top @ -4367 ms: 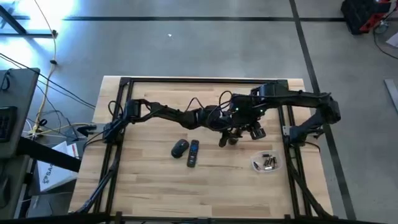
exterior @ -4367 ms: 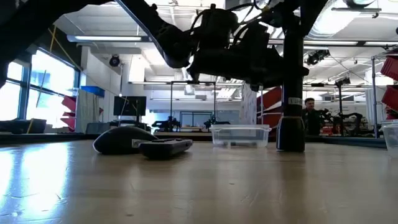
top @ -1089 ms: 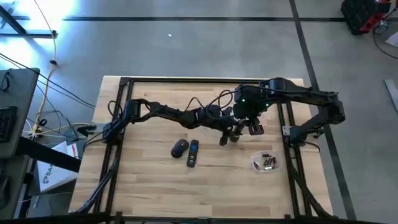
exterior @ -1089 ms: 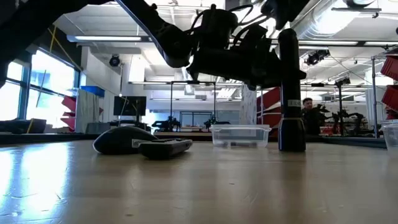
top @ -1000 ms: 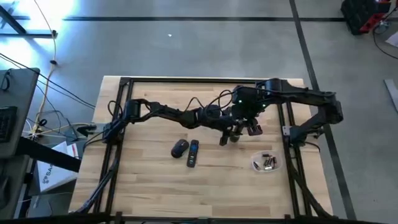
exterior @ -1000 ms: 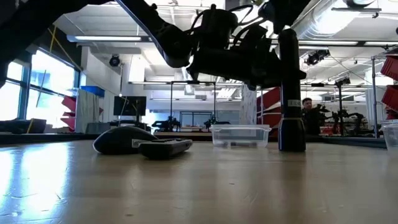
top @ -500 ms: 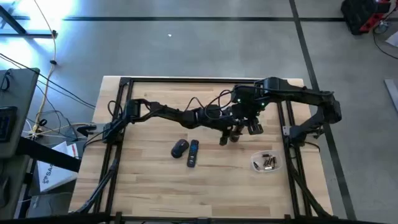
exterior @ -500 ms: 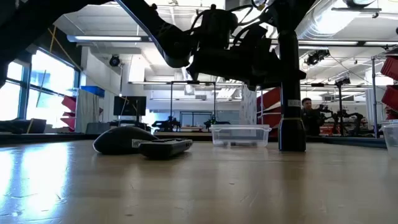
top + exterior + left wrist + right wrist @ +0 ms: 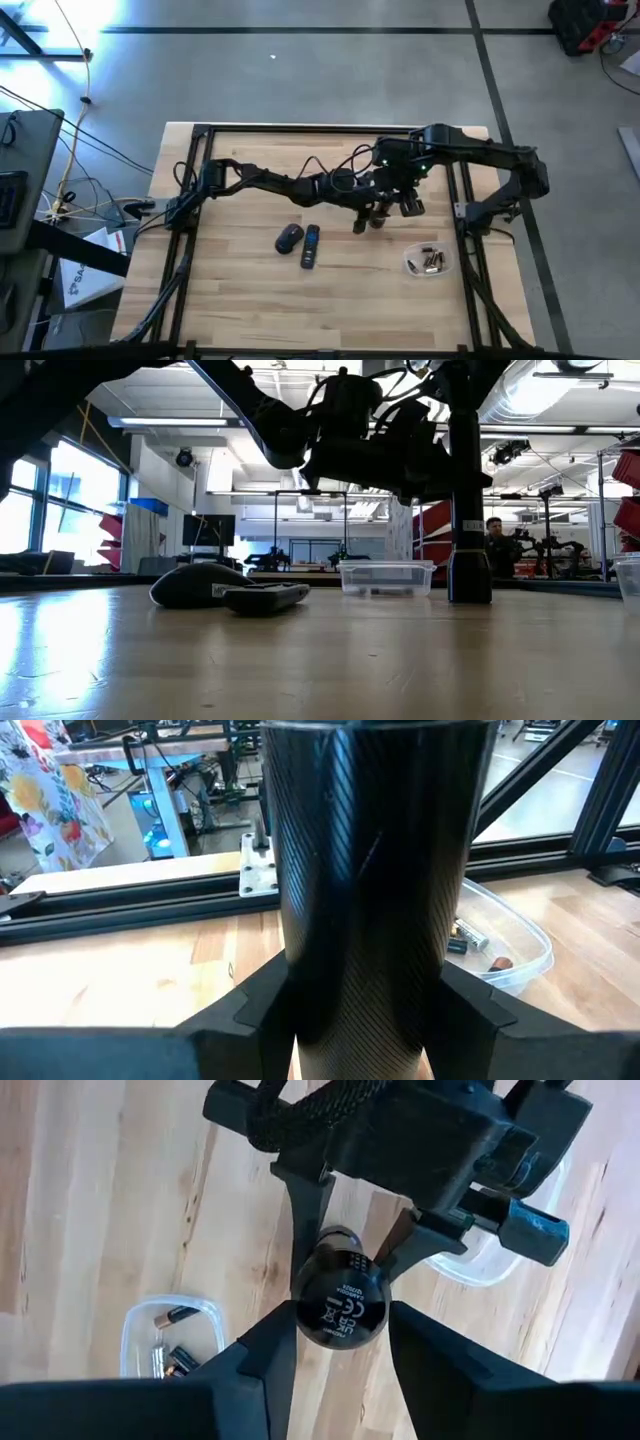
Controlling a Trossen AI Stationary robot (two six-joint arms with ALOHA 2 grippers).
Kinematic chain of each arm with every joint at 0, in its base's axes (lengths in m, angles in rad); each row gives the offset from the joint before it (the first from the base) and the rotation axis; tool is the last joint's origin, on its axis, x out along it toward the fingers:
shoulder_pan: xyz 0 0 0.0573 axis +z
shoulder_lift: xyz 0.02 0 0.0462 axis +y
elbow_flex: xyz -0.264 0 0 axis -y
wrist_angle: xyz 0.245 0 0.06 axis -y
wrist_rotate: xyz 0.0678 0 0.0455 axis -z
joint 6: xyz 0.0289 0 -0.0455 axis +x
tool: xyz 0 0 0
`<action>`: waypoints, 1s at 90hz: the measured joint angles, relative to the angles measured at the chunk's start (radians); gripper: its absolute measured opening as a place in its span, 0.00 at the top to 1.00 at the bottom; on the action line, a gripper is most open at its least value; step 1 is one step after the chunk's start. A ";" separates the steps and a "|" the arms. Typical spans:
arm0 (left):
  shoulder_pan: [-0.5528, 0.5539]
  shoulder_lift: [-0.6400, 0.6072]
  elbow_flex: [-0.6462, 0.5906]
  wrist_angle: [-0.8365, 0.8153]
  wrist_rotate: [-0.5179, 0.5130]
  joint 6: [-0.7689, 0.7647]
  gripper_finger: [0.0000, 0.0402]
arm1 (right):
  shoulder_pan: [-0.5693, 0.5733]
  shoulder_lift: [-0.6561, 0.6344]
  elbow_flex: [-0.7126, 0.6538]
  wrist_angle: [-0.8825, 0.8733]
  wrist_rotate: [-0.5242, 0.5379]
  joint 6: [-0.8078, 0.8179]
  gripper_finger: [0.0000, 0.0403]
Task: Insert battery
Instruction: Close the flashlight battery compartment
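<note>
Batteries lay loose in a small clear tub on the near right part of the wooden table, well apart from both grippers. None of them was in either gripper.

Both arms met right of the table's centre, over a dark cylinder that stood upright on the wood. The left gripper was pinching this cylinder from the side, one finger pressed against each flank. In its wrist view the cylinder filled the middle of the frame, with the battery tub beyond it on the right.

The right gripper hung above the cylinder and looked straight down on its round top end, which carried a small printed label. Its fingers were spread wide, one on each side of that end. Whether they touched the cylinder could not be told. In the same view a second clear container showed partly behind the left gripper, on the far side of the cylinder from the battery tub.

Left of the cylinder, near the table's middle, a dark computer mouse sat just beside a black remote control, the mouse on the left. Both lay clear of the arms.

From table height, the cylinder rose as a straight black post under the arms. A person stood in the room far behind it.
</note>
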 joint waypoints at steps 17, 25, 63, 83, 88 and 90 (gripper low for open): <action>0.000 0.000 0.000 0.000 -0.001 -0.003 0.64 | 0.000 -0.008 -0.083 0.045 -0.004 -0.009 0.69; 0.000 0.000 0.000 0.000 -0.002 -0.004 0.64 | 0.000 -0.009 -0.107 0.054 -0.010 -0.009 0.69; 0.000 0.000 0.000 0.006 -0.013 -0.006 0.64 | -0.001 -0.019 -0.116 0.088 -0.008 0.103 0.69; -0.002 0.000 -0.002 0.019 -0.064 -0.025 0.64 | 0.000 -0.019 -0.116 0.084 0.009 0.209 0.69; -0.003 0.001 -0.002 0.028 -0.079 -0.035 0.64 | 0.000 -0.019 -0.116 0.083 0.015 0.233 0.69; -0.003 0.001 -0.002 0.032 -0.087 -0.038 0.64 | 0.000 -0.019 -0.116 0.083 0.019 0.244 0.69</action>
